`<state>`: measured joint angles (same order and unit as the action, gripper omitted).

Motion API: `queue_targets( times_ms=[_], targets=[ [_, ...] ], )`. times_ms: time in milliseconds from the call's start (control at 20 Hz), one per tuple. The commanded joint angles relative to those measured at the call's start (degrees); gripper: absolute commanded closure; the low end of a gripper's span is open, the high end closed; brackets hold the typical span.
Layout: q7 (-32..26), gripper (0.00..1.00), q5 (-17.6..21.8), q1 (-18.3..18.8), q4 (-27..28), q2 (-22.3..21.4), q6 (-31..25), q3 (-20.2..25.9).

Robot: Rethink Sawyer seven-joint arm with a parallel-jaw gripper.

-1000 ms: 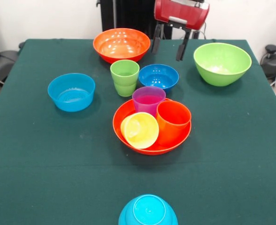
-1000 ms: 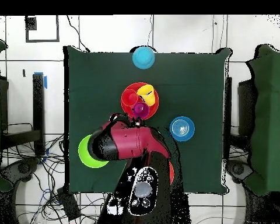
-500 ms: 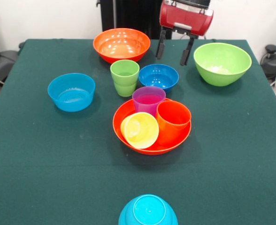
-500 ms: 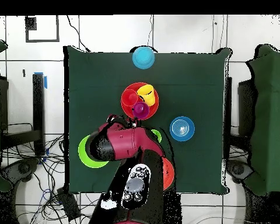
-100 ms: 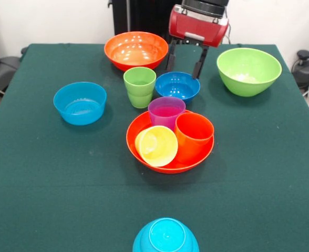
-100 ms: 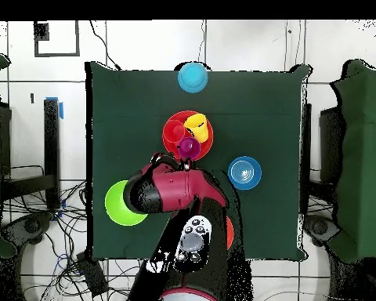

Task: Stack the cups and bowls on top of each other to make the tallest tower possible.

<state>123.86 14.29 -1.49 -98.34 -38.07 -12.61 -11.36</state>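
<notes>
Nearest edge: light blue bowl, upturned. Centre: orange bowl holding tipped yellow cup, upright orange cup and purple cup. Beyond: green cup, dark blue bowl. Farthest: gripper, spread and empty, above that bowl's far rim. Probably light, stiff, glossy, slippery plastic; pinch across a rim wall.

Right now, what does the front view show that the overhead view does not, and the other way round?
Only the front view shows the hand open above the dark blue bowl, plus the green cup, both hidden overhead by the arm. Only the overhead view shows the floor round the table. Both show the orange bowl holding the yellow cup, orange cup and purple cup, and the lime green bowl.
</notes>
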Motion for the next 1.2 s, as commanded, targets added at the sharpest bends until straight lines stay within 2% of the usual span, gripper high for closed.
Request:
queue_targets(
  times_ms=[50,550,1050,1200],
  targets=[
    [3.49,0.0,-0.08,-0.23,2.55,0.14,-1.46,3.49],
    [9.4,0.0,-3.25,-6.01,0.51,1.09,-0.77,-0.31],
    [9.82,0.0,-7.08,-5.37,-1.58,4.55,2.41,1.82],
    [9.26,0.0,-7.85,-4.14,-2.31,5.32,3.36,3.39]
  ],
)
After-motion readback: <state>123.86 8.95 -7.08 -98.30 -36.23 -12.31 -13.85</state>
